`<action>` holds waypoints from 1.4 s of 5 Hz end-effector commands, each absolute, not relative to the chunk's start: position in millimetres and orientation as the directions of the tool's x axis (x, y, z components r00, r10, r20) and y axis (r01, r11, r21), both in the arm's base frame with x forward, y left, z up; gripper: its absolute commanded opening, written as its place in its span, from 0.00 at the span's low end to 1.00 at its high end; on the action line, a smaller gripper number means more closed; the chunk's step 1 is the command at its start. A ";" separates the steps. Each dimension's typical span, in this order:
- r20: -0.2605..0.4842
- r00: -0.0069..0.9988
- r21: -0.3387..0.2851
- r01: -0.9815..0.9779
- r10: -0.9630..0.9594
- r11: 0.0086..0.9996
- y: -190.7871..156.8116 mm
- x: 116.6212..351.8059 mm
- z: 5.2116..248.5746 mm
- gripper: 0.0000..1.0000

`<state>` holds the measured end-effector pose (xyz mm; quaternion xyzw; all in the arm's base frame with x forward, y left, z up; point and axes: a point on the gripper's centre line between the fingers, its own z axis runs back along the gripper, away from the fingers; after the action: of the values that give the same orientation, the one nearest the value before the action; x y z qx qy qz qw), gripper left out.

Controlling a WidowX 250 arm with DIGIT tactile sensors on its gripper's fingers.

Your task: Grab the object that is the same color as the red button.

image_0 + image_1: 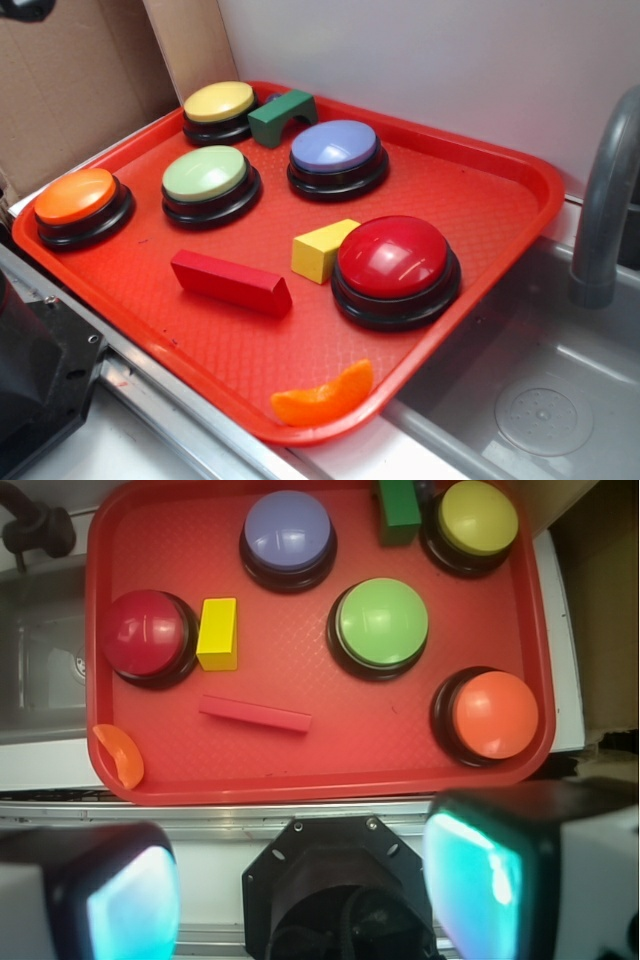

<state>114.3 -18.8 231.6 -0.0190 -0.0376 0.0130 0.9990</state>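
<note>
Block [231, 283] lay flat on the tray [480, 190] near its front edge, just beside the red button [394, 262], untouched. Gripper [300, 880] hung high above, spread wide, apparently to survey before descending.

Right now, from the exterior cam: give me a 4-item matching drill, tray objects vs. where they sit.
Column 1
1. red block
2. yellow wedge block
3. green arch block
4. orange slice piece

Column 2
A. at the tray's near rim, below the red button
B. between the yellow button and purple button
C. right against the red button's left side
D. lying flat in front of the green button

Pairs: 1-D, 2-C, 3-B, 4-A
</note>
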 end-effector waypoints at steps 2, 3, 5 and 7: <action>0.188 0.886 0.086 0.416 -0.424 0.905 -43.9 148.3 191.6 1.00; 0.180 0.768 0.112 0.605 -0.615 0.788 -58.2 159.2 167.1 1.00; 0.159 0.560 0.051 0.818 -0.813 0.574 -73.1 171.3 108.8 1.00; 0.105 0.440 0.043 0.894 -0.892 0.446 -69.8 175.6 53.0 1.00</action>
<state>174.2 -67.7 47.5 -0.0169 -0.0383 -0.5262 0.8493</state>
